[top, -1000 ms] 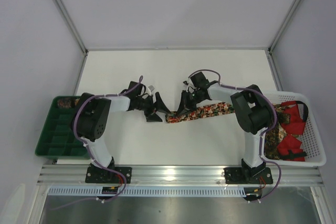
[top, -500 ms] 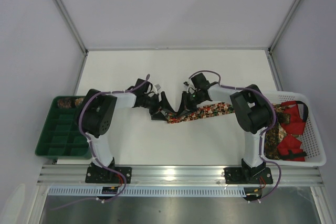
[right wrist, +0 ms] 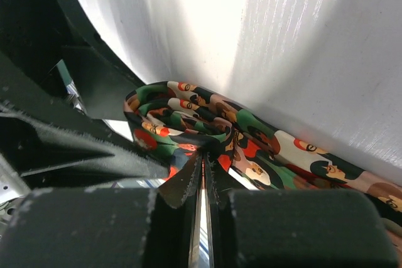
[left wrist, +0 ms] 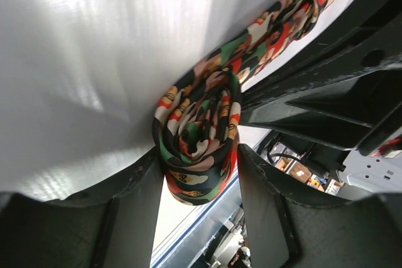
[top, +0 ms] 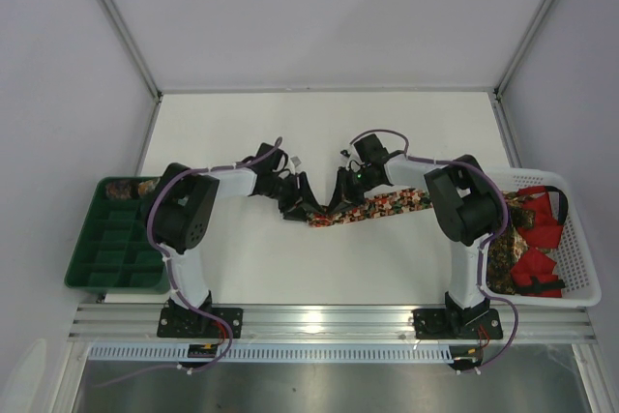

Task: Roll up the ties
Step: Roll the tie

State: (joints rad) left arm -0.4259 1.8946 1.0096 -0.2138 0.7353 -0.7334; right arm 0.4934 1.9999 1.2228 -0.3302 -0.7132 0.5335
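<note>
Top external: the tie (top: 372,207) lies flat on the table, running out from the white basket (top: 580,292), with both arms at its end farthest from the basket.

Left wrist: this view shows the coil (left wrist: 198,123). The left gripper (left wrist: 196,155) brackets it, fingers touching both sides. Squeeze lightly and roll evenly toward the basket.

Right wrist: the right gripper (right wrist: 200,174), pressed together, pinches the fabric. Hold that taut.
</note>
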